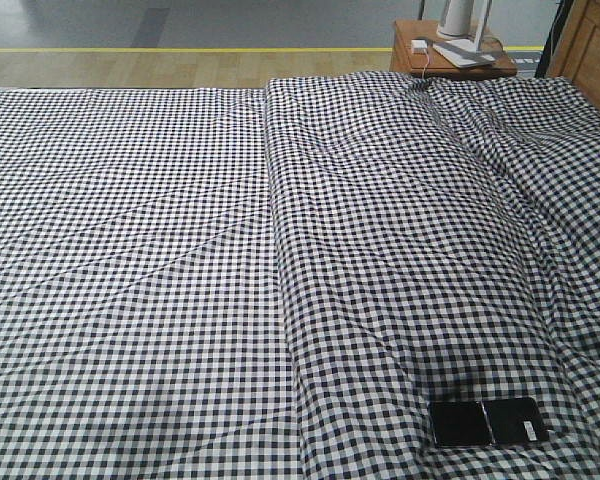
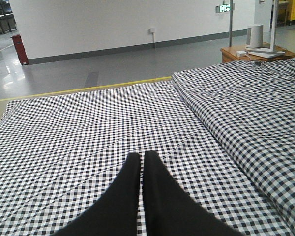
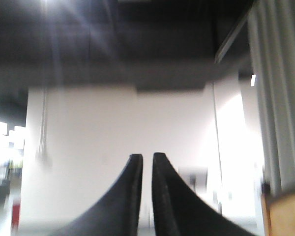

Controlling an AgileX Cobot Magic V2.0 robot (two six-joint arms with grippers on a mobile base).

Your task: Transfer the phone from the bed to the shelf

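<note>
Bed (image 1: 130, 250) gingham fills the front view; phone (image 1: 490, 421) lies flat at its near right edge. Left gripper (image 2: 141, 155) and blurred right gripper (image 3: 147, 156) seem pinched nearly closed, empty. Flat glossy phone may slide, or fingers snag cloth.

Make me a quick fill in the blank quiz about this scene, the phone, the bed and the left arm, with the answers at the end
1. The phone lies flat on the bed, near the lower ____ corner of the front-facing view.
2. The bed is covered in small checks of black and ____.
3. The left gripper hovers over the bed with its fingers shut, holding ____.

Missing words: right; white; nothing.
</note>
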